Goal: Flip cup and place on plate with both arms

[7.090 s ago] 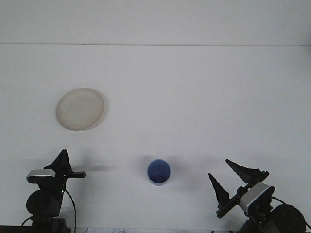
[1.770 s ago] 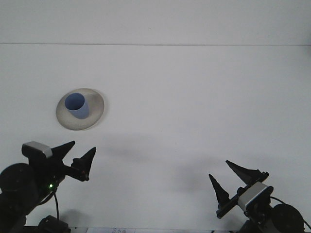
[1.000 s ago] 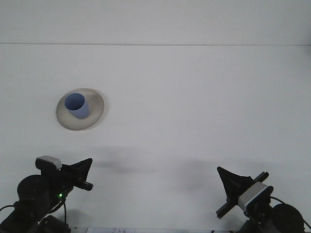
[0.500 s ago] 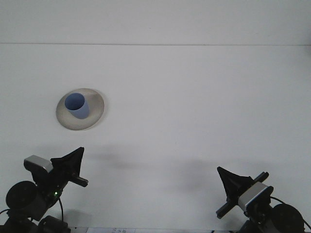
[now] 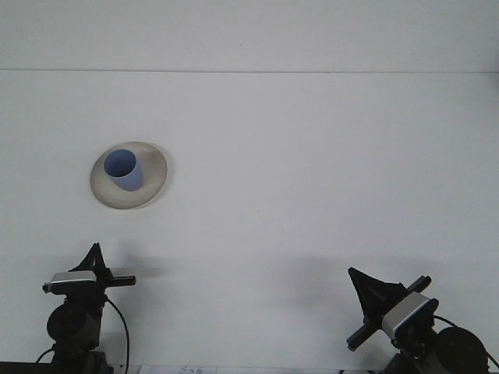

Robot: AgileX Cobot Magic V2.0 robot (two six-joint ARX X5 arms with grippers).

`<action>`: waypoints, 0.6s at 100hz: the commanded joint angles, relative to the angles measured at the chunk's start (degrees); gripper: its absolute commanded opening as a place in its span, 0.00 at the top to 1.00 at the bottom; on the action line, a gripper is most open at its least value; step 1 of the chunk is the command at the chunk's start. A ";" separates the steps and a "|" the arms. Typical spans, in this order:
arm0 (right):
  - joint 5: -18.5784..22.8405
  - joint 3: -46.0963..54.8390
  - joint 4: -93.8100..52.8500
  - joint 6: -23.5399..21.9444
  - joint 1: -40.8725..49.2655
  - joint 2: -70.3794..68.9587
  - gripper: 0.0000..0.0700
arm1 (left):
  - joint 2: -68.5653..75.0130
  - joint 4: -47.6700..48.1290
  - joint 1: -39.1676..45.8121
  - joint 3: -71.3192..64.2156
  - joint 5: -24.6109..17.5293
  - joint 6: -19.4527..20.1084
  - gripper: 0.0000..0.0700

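A blue cup stands upright, mouth up, on the cream plate at the left of the white table. My left gripper sits low at the near left edge, well in front of the plate, its fingers together with nothing held. My right gripper rests at the near right corner, far from the cup, its fingers also together and empty.
The white table stretches back to a pale wall line at the top. Only the two arm bases and their cables occupy the near edge.
The left arm has swung back to its low rest pose at the near left edge, pointing up. The right gripper shut earlier and has stayed still. The cup is now on the plate.
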State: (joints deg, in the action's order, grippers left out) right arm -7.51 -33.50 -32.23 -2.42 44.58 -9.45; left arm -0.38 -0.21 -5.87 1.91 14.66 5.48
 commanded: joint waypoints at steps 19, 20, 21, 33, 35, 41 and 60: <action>-0.04 -0.59 0.90 -0.46 0.50 0.04 0.99 | 0.22 -1.16 0.35 -1.14 -0.17 -4.37 0.98; -0.04 -0.59 0.90 -0.46 0.50 0.04 0.99 | 0.22 -1.14 0.35 -1.14 -0.17 -4.79 0.98; -0.04 -0.59 0.90 -0.46 0.50 0.04 0.99 | 0.22 -1.11 0.35 -1.14 -0.17 -5.22 0.98; -0.04 -0.59 0.90 -0.46 0.50 0.04 0.99 | 0.22 -1.27 0.37 -1.14 -0.17 -7.96 0.98; -0.04 -0.59 0.90 -0.46 0.50 0.04 0.99 | 0.22 -1.33 0.39 -1.14 -0.17 -7.96 0.98; -0.04 -0.59 0.90 -0.46 0.50 0.04 0.99 | 0.22 -1.40 0.37 -1.14 -0.17 -7.96 0.98; -0.04 -0.59 0.90 -0.46 0.50 0.04 0.99 | 0.22 -1.42 0.37 -1.11 -0.17 -7.96 0.98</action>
State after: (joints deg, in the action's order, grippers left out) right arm -7.53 -33.50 -31.99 -2.42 44.58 -9.43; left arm -0.21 -0.86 -5.50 1.91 14.63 -2.07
